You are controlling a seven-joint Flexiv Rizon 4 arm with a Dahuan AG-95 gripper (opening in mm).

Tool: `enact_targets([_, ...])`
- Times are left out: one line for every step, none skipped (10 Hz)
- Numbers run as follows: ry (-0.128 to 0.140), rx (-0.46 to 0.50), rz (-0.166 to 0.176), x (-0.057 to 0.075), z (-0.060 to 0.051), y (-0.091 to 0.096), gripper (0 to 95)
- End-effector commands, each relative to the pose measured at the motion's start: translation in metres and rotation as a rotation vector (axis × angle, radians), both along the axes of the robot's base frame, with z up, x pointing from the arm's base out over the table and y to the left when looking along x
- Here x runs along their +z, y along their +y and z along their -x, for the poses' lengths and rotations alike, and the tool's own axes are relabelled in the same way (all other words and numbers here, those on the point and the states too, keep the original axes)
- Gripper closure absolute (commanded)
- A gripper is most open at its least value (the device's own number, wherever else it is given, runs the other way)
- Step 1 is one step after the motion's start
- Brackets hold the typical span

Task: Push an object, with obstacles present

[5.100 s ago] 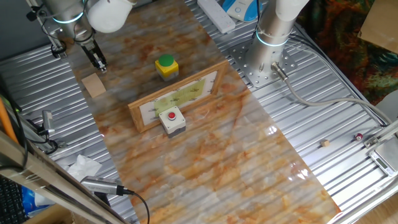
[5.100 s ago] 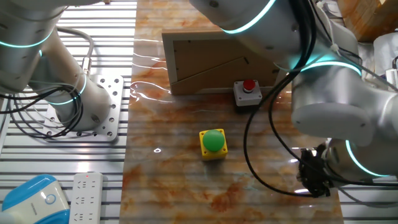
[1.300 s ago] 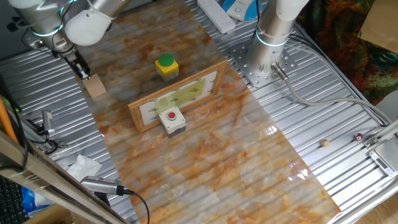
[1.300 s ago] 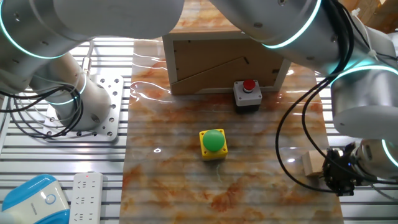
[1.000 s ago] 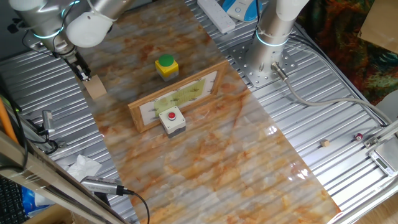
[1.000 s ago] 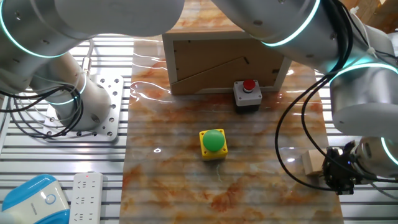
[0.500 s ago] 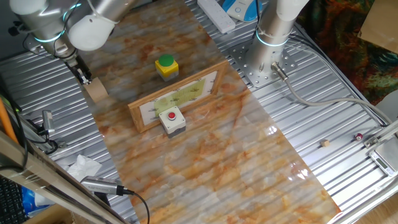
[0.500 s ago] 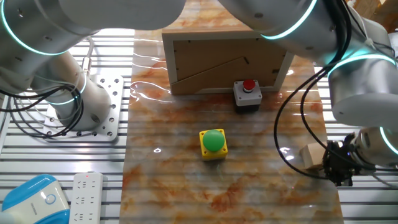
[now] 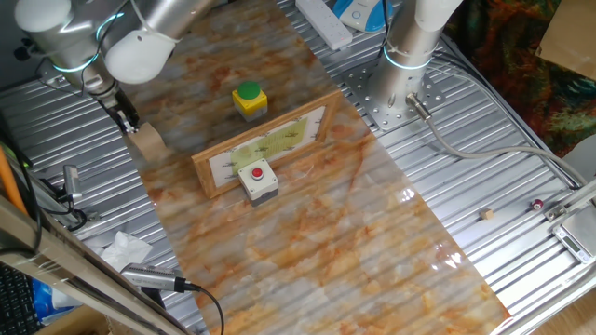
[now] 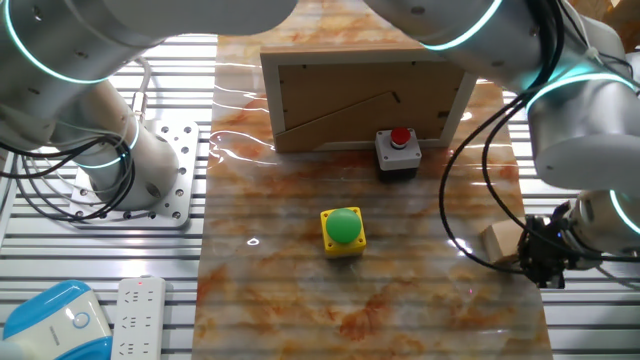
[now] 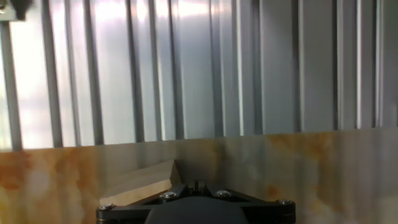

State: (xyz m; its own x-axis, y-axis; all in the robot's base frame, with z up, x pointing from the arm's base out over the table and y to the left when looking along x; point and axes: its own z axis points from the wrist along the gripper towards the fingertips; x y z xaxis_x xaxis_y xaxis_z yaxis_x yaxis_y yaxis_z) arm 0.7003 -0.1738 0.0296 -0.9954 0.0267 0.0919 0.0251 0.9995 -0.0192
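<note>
My fingers (image 9: 126,119) touch the far side of the plain tan wooden cube (image 9: 147,141), which sits flat at the marbled worktop's (image 9: 307,242) edge. The long wooden-framed panel (image 9: 265,144) leans on its stand mid-worktop, its pale yellow-green face showing. The grey box with red button (image 9: 258,180) sits against that face; the yellow box with green button (image 9: 249,100) sits behind the panel.

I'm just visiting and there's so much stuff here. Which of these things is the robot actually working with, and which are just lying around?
Part of the job:
wooden cube, being pushed
gripper, right against the cube
framed panel, obstacle
grey box with red button, obstacle
yellow box with green button, obstacle

Just lying about:
power strip
crumpled tissue
</note>
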Motion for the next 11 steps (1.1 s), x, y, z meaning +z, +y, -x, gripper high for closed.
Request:
enact_targets([-0.003,-0.009,0.005,-0.001,0.000,0.006,95.0])
enact_targets([0.007,0.004,0.019,0.000,0.000,0.007,95.0])
enact_targets([0.012,0.007,0.006,0.003,0.002,0.004,95.0])
enact_targets([0.010,0.017,0.010,0.002,0.007,0.002,95.0])
enact_targets([0.009,0.018,0.008,0.001,0.010,0.001,95.0])
enact_targets([0.011,0.028,0.011,0.000,0.014,-0.001,95.0])
enact_targets([0.010,0.039,0.011,0.001,0.020,-0.003,95.0])
enact_targets([0.009,0.048,0.010,0.001,0.022,-0.004,95.0])
enact_targets([0.011,0.057,0.008,0.003,0.025,-0.003,95.0])
enact_targets([0.011,0.053,0.009,0.004,0.025,-0.002,95.0])
enact_targets([0.010,0.047,0.006,0.004,0.025,-0.001,95.0])
